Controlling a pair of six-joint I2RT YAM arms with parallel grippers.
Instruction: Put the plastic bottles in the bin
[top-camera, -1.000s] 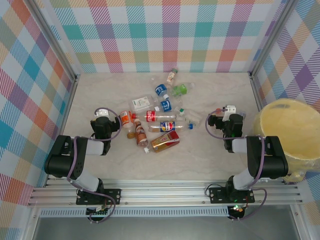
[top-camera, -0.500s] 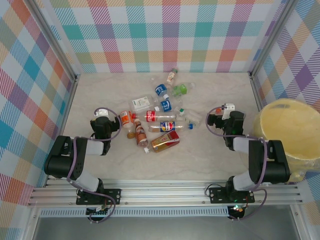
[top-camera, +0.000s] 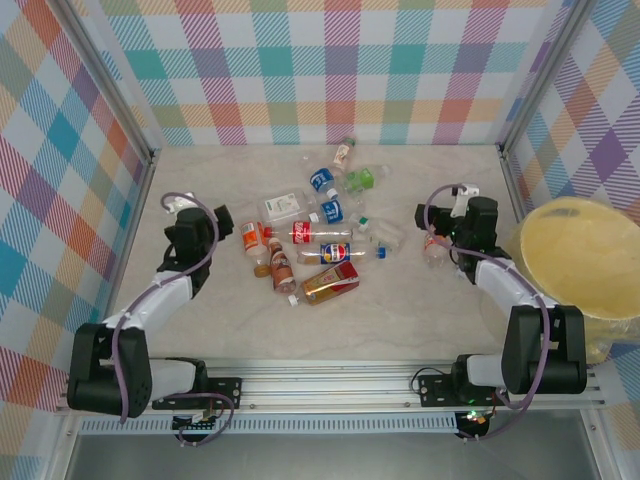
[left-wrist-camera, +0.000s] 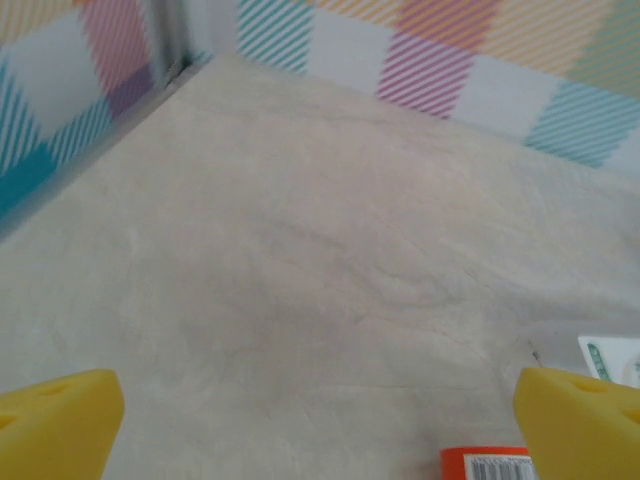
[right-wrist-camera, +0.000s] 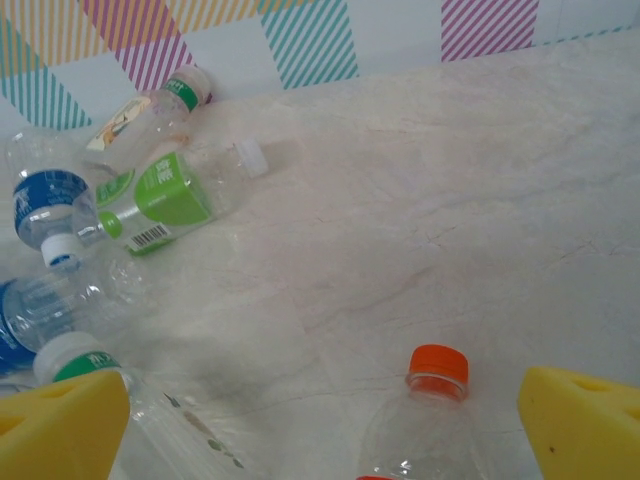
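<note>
the right gripper (right-wrist-camera: 320, 415), spread wide, hangs over the orange-capped bottle (right-wrist-camera: 428, 430), which seemingly lies lengthwise between its jaws, cap far.

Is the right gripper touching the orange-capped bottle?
Apart. The right wrist view shows bare table between the orange-capped bottle and each yellow finger of the right gripper.

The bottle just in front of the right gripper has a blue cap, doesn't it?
No. The bottle just in front of the right gripper has an orange cap, not a blue one. The right wrist view shows it.
</note>
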